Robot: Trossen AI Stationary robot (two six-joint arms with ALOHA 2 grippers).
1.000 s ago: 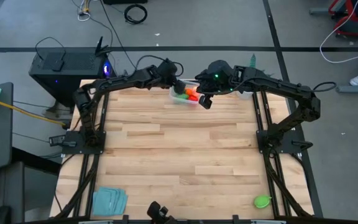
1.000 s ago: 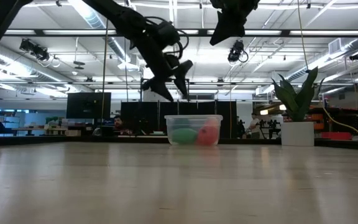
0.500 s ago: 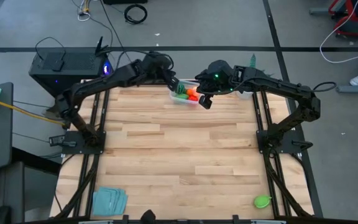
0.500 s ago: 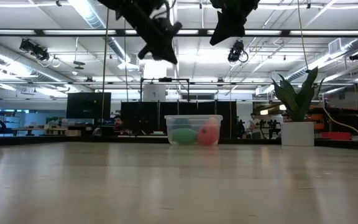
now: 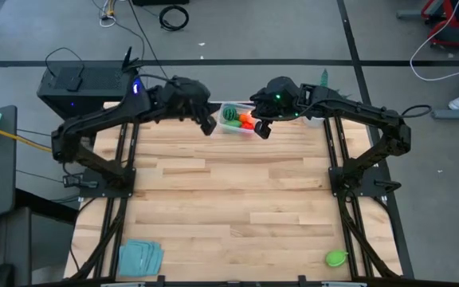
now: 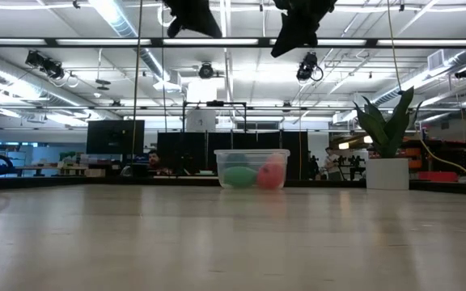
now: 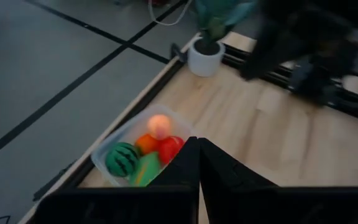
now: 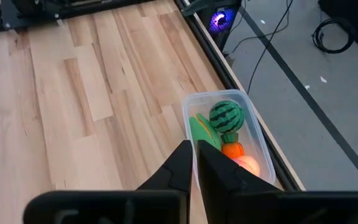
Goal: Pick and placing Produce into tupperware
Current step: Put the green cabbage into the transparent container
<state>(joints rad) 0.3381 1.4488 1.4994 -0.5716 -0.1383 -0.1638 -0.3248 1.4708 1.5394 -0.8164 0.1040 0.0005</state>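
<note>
The wooden table [image 5: 229,191] is built of pale butcher-block planks and stands on a grey floor [image 5: 421,32] crossed by dark seam lines. Off the table's 10 o'clock corner sits a black computer tower [image 5: 82,84] with a blue light. Cables [image 5: 174,16] lie on the floor toward 12 o'clock. In the low view, the room beyond has a white ceiling with long strip lights [image 6: 112,20] and exposed ducting, plus dark monitors [image 6: 116,136] along the far side.
</note>
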